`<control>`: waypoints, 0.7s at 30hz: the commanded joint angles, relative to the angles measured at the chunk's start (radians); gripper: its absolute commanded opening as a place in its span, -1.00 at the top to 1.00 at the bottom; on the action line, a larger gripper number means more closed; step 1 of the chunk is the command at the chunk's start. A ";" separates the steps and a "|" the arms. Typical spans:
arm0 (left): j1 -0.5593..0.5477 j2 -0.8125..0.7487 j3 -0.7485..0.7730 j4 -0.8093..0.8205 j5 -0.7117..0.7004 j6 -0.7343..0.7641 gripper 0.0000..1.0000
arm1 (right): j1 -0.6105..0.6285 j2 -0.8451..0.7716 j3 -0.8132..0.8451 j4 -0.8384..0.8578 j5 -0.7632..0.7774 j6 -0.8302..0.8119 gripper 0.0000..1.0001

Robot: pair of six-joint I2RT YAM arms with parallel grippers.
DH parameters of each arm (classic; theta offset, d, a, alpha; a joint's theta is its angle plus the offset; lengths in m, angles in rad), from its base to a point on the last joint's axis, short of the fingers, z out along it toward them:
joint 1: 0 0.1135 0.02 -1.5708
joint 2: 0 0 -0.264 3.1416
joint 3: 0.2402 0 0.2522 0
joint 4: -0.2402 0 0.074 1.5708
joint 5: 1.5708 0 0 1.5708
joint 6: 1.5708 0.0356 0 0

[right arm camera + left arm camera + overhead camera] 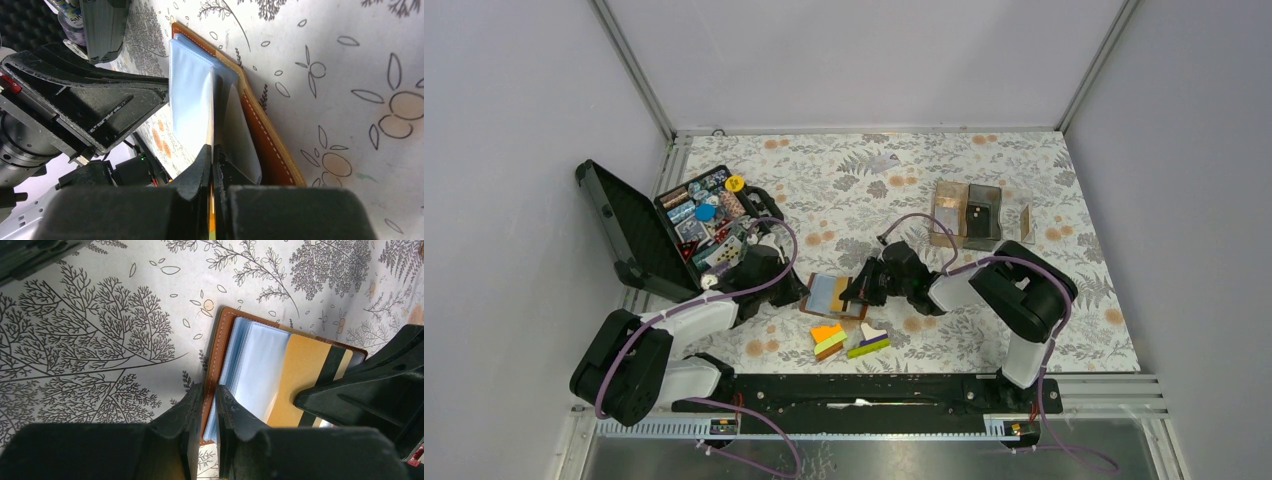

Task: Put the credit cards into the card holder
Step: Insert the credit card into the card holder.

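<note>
The brown leather card holder [832, 293] lies open on the flowered cloth between both arms, its clear inner sleeves [260, 365] fanned up. My left gripper [210, 392] pinches the holder's stitched leather edge [223, 335] between nearly shut jaws. My right gripper [211, 147] is shut on a tan credit card with a black stripe [302, 375]. The wrist view shows this card edge-on [212, 110], its far end among the sleeves beside the leather cover [260, 125]. From above, the left gripper [801, 295] and right gripper [856, 292] flank the holder.
An open black tool case [629, 235] full of small items stands at the left. Orange, green and purple blocks [849, 340] lie just in front of the holder. Clear and brown compartment boxes [969, 213] sit at the back right.
</note>
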 commanded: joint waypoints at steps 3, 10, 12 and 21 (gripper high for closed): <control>-0.007 -0.012 -0.009 0.030 0.029 -0.006 0.75 | 0.049 0.002 -0.053 0.036 0.090 0.062 1.00; -0.007 -0.009 -0.018 0.037 0.025 -0.013 0.86 | 0.068 -0.020 -0.097 0.050 0.134 0.108 1.00; -0.007 -0.011 -0.020 0.035 0.020 -0.014 0.89 | 0.074 -0.028 -0.108 0.047 0.149 0.119 1.00; -0.007 -0.008 -0.028 0.027 -0.006 -0.019 1.00 | 0.093 -0.072 -0.136 0.004 0.214 0.139 1.00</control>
